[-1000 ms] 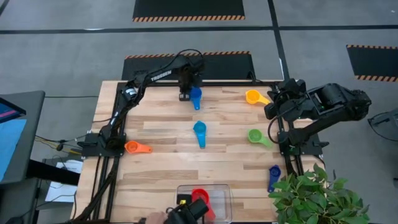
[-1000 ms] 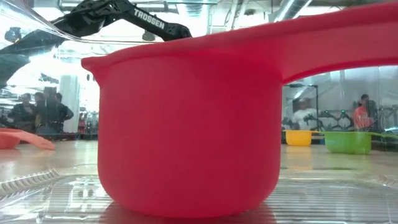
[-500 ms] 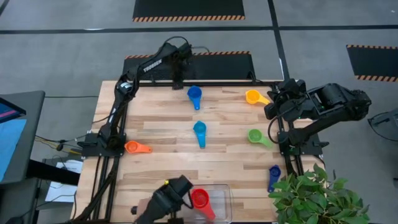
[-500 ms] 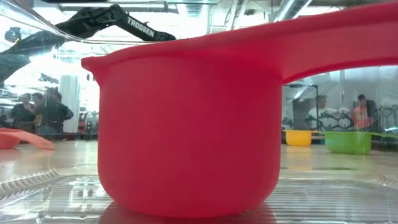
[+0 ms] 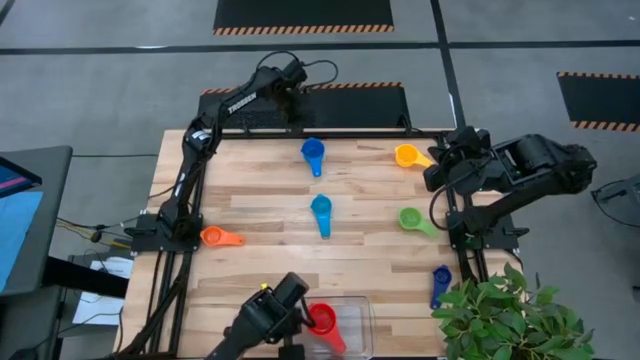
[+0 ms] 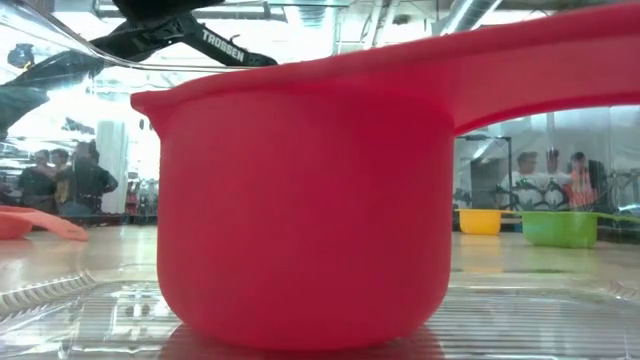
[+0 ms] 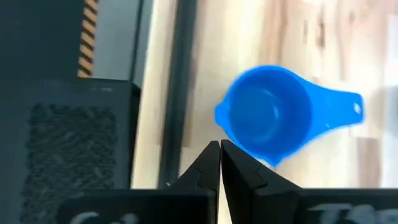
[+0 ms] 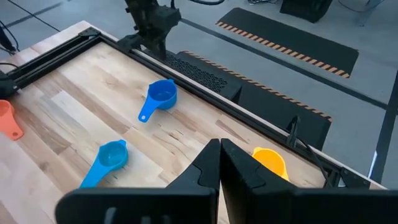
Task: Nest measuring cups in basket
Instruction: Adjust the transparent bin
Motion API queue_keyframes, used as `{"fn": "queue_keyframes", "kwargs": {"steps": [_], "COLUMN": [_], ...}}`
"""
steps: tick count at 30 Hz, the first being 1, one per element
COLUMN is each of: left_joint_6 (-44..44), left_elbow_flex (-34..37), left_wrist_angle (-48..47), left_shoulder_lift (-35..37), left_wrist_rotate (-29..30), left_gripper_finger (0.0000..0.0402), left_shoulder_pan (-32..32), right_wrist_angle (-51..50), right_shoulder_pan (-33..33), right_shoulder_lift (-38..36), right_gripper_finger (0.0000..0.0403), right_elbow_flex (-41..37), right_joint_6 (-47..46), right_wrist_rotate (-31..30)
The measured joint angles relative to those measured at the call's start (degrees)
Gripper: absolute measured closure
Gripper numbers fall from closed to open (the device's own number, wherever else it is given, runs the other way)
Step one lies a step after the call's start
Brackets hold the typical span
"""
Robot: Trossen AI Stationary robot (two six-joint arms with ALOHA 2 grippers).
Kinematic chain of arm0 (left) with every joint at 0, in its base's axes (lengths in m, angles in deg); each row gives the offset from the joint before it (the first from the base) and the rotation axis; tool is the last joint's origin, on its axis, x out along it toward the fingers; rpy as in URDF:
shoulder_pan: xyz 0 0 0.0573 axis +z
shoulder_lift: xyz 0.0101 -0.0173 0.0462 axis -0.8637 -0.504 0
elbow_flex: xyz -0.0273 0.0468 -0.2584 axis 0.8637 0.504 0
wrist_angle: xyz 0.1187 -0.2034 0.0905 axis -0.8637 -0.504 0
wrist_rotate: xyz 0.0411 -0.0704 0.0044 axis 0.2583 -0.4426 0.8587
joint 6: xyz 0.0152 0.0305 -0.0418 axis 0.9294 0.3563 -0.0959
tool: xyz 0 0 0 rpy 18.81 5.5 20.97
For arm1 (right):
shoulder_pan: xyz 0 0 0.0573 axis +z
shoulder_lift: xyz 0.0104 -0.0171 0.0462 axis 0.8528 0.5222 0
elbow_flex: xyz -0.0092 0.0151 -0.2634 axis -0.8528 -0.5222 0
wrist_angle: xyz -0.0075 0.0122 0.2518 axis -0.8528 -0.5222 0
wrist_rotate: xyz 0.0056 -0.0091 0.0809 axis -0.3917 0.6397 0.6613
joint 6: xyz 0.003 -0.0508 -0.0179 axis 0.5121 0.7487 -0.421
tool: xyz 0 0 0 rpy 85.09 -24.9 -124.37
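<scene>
One blue cup [image 7: 267, 113] beside left tool [image 7: 220, 163]

table middle [image 5: 270, 225]: open board between scattered cups
basket [image 5: 355, 318]: red cup [image 5: 322, 320] inside
front edge: plant [image 5: 505, 320] overhanging

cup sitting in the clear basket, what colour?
Red cup, clearest in the low view.

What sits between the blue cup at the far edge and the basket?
The light blue cup lies mid-table, roughly on the straight line from the blue cup to the basket. The basket already holds a red cup, with a dark object beside it.
</scene>
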Motion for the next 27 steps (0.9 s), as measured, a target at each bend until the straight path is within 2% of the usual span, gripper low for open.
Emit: {"fn": "queue_keyframes", "kwargs": {"steps": [3, 9, 16, 18, 21, 25, 27], "left_joint_6": [0.0, -2.1, -7.8, -11.6, -19.7, -28.9, -33.1], "left_elbow_flex": [0.0, 0.0, 0.0, 0.0, 0.0, 0.0, 0.0], "left_wrist_angle": [0.1, 0.4, 1.5, 3.5, 7.6, 14.2, 16.9], "left_shoulder_lift": [0.0, 0.0, 0.1, 0.2, 0.2, 0.2, 0.2], "left_wrist_rotate": [-2.1, -17.6, -27.1, -25.9, -20.1, -16.0, -10.8], "left_gripper_finger": [0.0401, 0.0401, 0.0401, 0.0401, 0.0401, 0.0401, 0.0401], "left_shoulder_pan": [-0.2, -0.1, 1.4, 1.6, 0.5, -3.7, -5.8], "right_wrist_angle": [0.0, -0.5, -2.7, -2.6, -2.8, -2.8, -2.8], "right_shoulder_pan": [0.0, 0.0, 0.0, 0.0, 0.0, 0.0, 0.0], "right_shoulder_lift": [0.2, 0.7, 1.2, 1.2, 1.2, 1.2, 1.2], "right_gripper_finger": [0.037, 0.037, 0.037, 0.037, 0.037, 0.037, 0.037], "right_elbow_flex": [0.0, 0.0, 0.0, 0.0, 0.0, 0.0, 0.0], "right_joint_6": [0.0, 0.3, 0.4, 0.4, 0.5, 1.5, 2.0], "right_wrist_rotate": [0.2, 0.2, 0.2, 0.2, 0.2, 0.1, 0.0]}}
